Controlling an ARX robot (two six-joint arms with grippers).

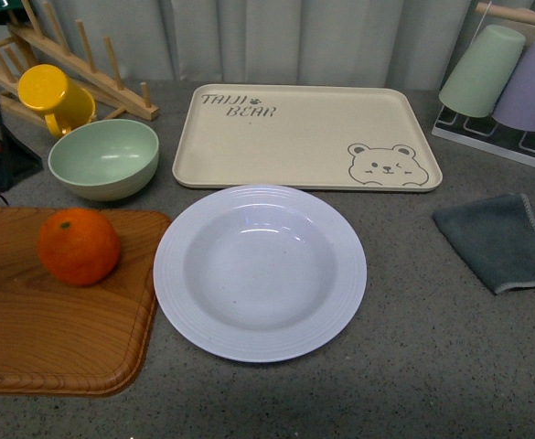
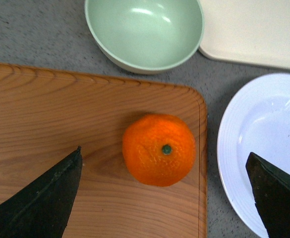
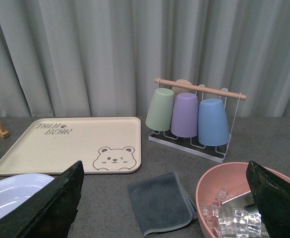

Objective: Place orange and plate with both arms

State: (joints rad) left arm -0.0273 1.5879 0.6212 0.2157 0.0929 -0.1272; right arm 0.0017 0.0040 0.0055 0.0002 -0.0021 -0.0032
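Note:
The orange (image 1: 79, 245) sits on a wooden cutting board (image 1: 29, 320) at the front left; in the left wrist view the orange (image 2: 159, 149) shows its green stem dot. The white ridged plate (image 1: 260, 272) lies empty on the counter beside the board; it also shows in the left wrist view (image 2: 263, 139) and the right wrist view (image 3: 11, 196). My left gripper (image 2: 167, 193) is open above the board, with the orange just ahead of its gap. My right gripper (image 3: 164, 198) is open and empty, off to the right with the grey cloth ahead of it. Only my left gripper shows in the front view.
A beige bear tray (image 1: 304, 133) lies behind the plate. A pale green bowl (image 1: 103, 157), a yellow mug (image 1: 55, 97) and a wooden rack (image 1: 75, 55) stand at back left. A grey cloth (image 1: 500, 240) and cup rack (image 1: 505, 82) are right. A pink bowl of ice (image 3: 239, 203) sits near my right gripper.

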